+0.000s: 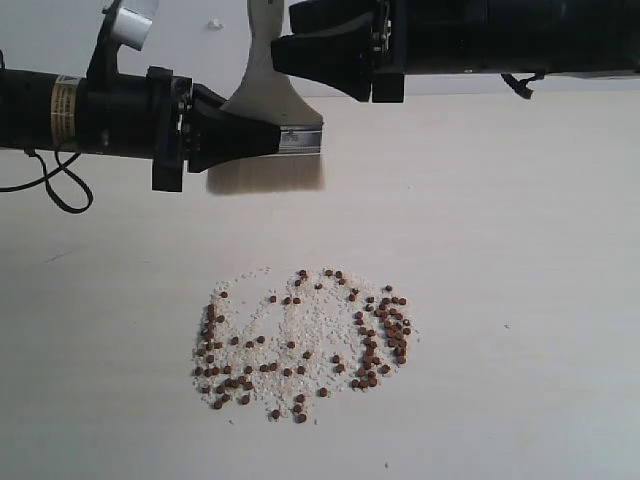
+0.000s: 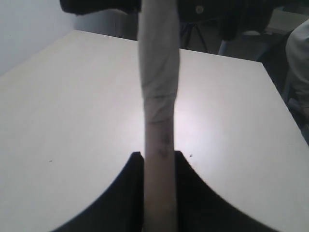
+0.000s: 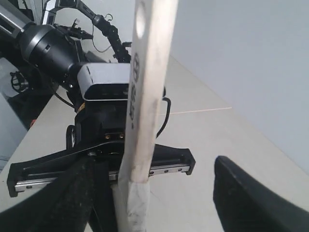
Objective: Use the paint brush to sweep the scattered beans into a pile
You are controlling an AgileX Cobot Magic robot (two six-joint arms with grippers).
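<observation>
We see the left gripper (image 1: 262,138) with its black fingers (image 2: 203,203) clamped on the paint brush (image 1: 266,100). They press against both flat sides of the silver metal ferrule, just below the pale wooden handle. The brush hangs bristles down, and the whitish bristles form a flat, wide, straight-cut strip. Their tips do not touch the surface (image 1: 520,250).

The right gripper (image 1: 300,55) reaches across to the upper handle with its fingers (image 3: 67,198) spread wide apart. The handle stands between them, close against the rough-textured pad of one finger, with a clear gap to the other. We cannot tell whether that near pad actually touches the wood. The handle end has a hole, and part of the handle looks wrapped in pale tape.

The beans (image 1: 385,330) lie on the smooth cream surface, well apart from the bristles on the side away from its far edge. They are tiny, round and reddish-brown, scattered loosely and thickest along one side. Fine white grains (image 1: 265,325) are mixed through them.
</observation>
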